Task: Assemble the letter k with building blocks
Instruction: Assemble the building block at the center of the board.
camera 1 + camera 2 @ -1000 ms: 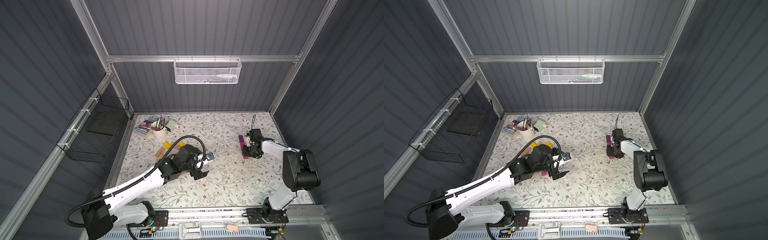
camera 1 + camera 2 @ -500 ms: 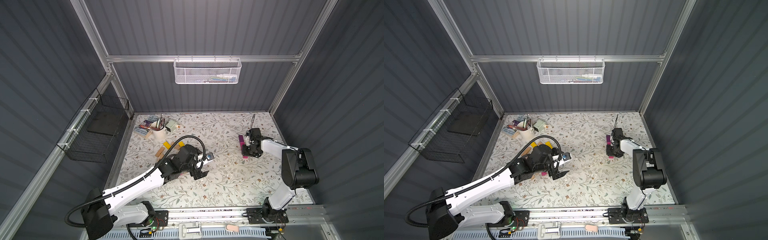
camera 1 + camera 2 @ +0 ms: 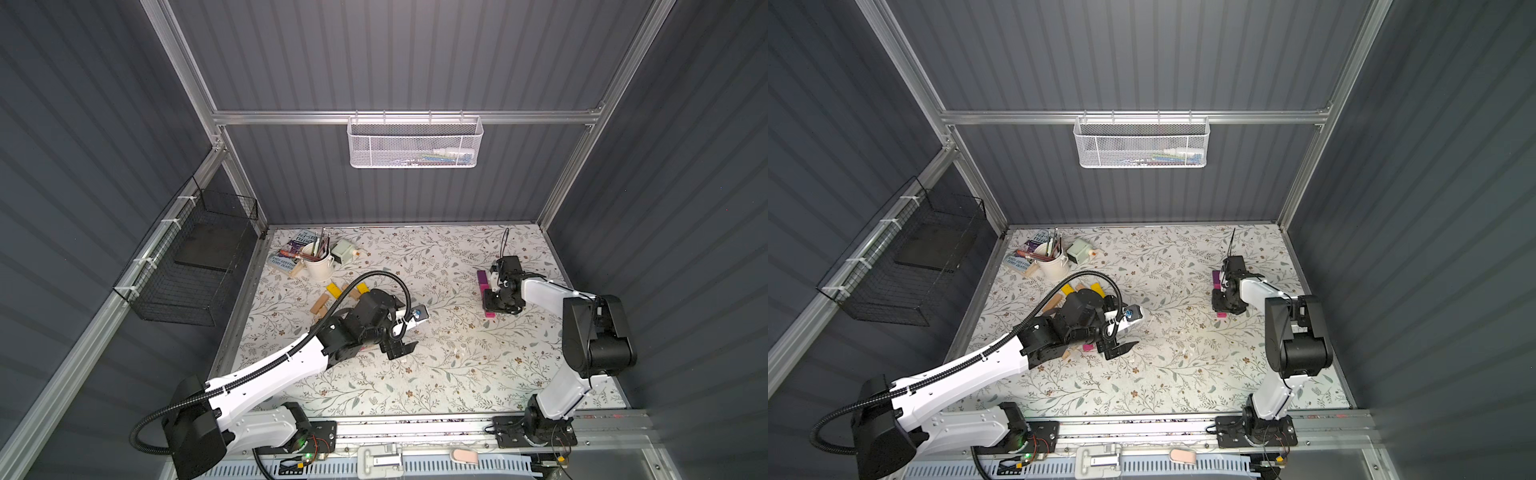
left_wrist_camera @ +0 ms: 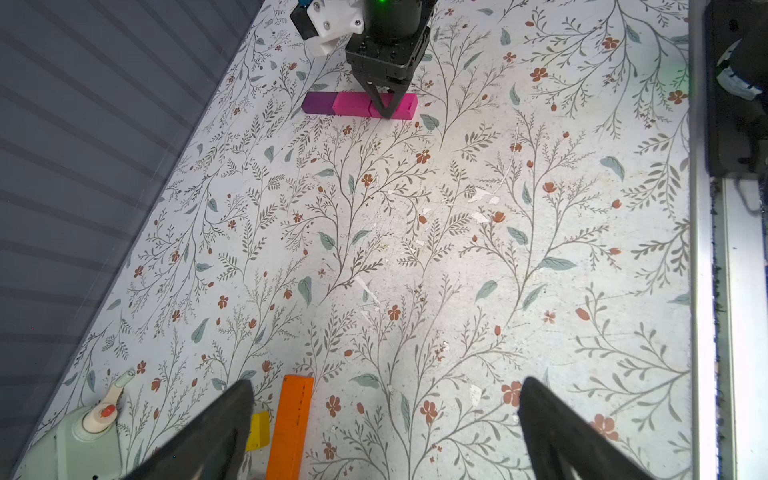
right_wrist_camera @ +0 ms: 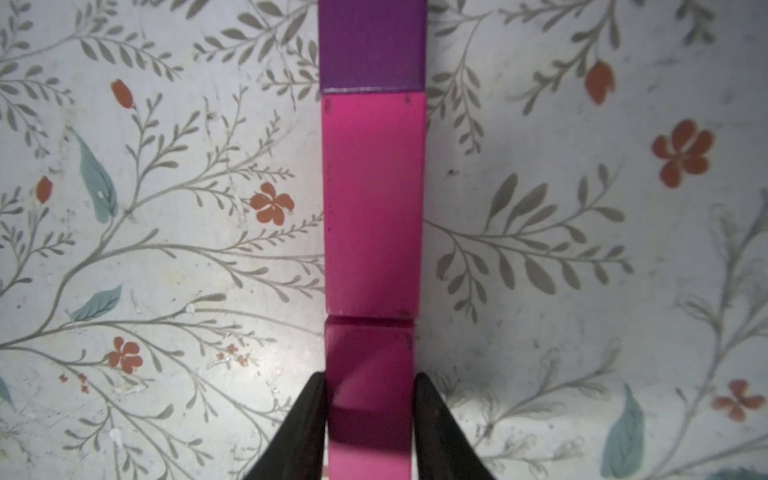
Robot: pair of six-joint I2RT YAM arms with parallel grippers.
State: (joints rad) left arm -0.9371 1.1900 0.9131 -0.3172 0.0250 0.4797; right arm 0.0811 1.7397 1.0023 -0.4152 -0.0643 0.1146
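Three building blocks lie end to end in a straight row on the floral table at the right: a purple block (image 5: 372, 45) (image 3: 482, 277), a pink block (image 5: 374, 203), and a second pink block (image 5: 370, 361) (image 4: 403, 107) at the near end. My right gripper (image 5: 370, 399) (image 3: 496, 301) is shut on that end pink block, which rests on the table. My left gripper (image 4: 384, 390) (image 3: 401, 347) hangs open over bare table at centre left. An orange block (image 4: 293, 428) and a yellow block (image 4: 258, 430) lie beside its one finger. More yellow blocks (image 3: 333, 289) and tan blocks (image 3: 320, 306) lie behind the left arm.
A white cup of brushes (image 3: 318, 266), a book (image 3: 297, 245) and a pale green item (image 3: 344, 252) stand at the back left. A black wire basket (image 3: 195, 257) hangs on the left wall, a white mesh basket (image 3: 415, 143) on the back wall. A metal rail (image 3: 415, 428) runs along the front.
The right arm has shifted very slightly while keeping hold of the pink block. The left arm has not moved.
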